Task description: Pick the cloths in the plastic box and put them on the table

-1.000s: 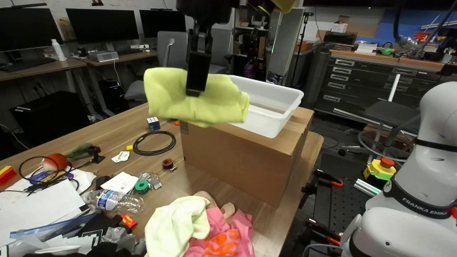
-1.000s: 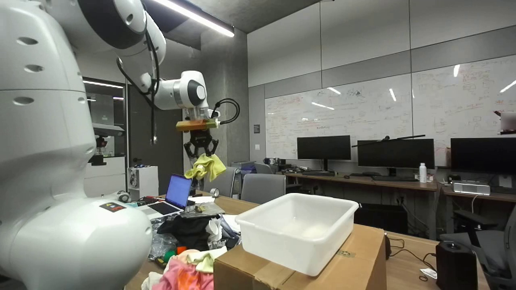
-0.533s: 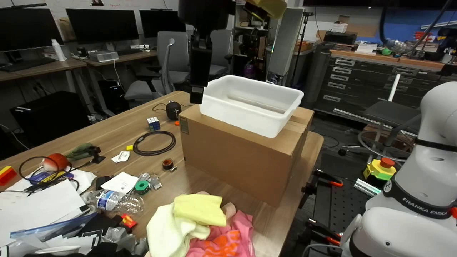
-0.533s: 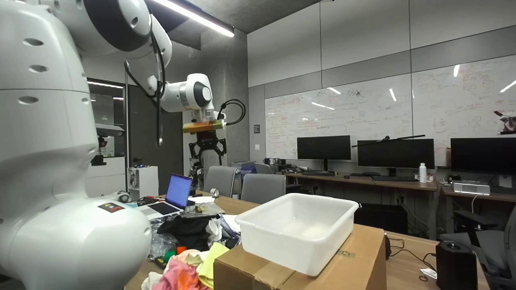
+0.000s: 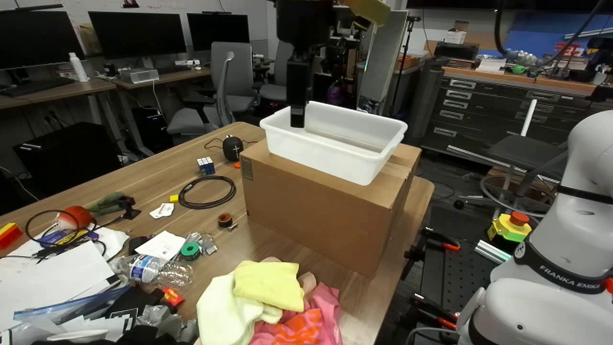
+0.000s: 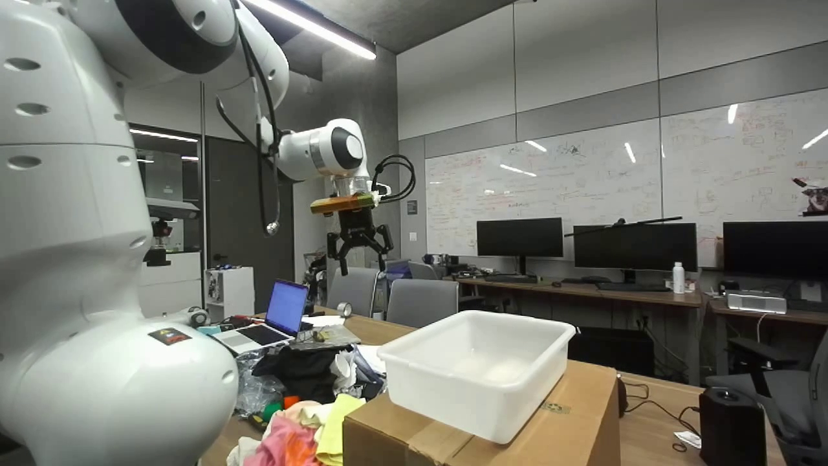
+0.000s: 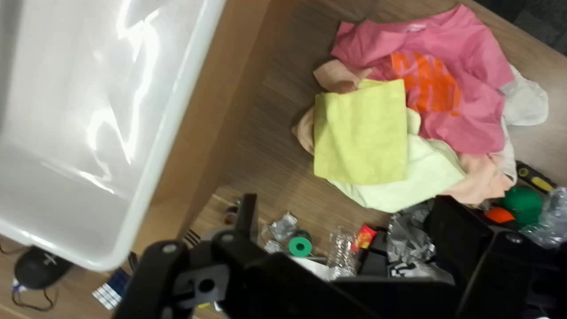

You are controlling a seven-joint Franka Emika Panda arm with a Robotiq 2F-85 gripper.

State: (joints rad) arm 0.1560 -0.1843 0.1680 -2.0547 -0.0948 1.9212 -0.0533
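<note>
Lying on table (image 5: pixel 254 244): cloths (image 5: pixel 270 292), well below parted fingers (image 5: pixel 298 96).

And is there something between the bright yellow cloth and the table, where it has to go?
Yes: the bright yellow cloth lies over a pale yellow cloth and a peach piece, heaped on the table. Whether any edge touches the table too, I cannot tell.

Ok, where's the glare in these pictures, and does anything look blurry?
Wrist view: bright reflections streak the inside of the plastic box, and fine detail looks soft overall; in an exterior view, the ceiling light burns out to white, and streaks reflect off the whiteboard.
</note>
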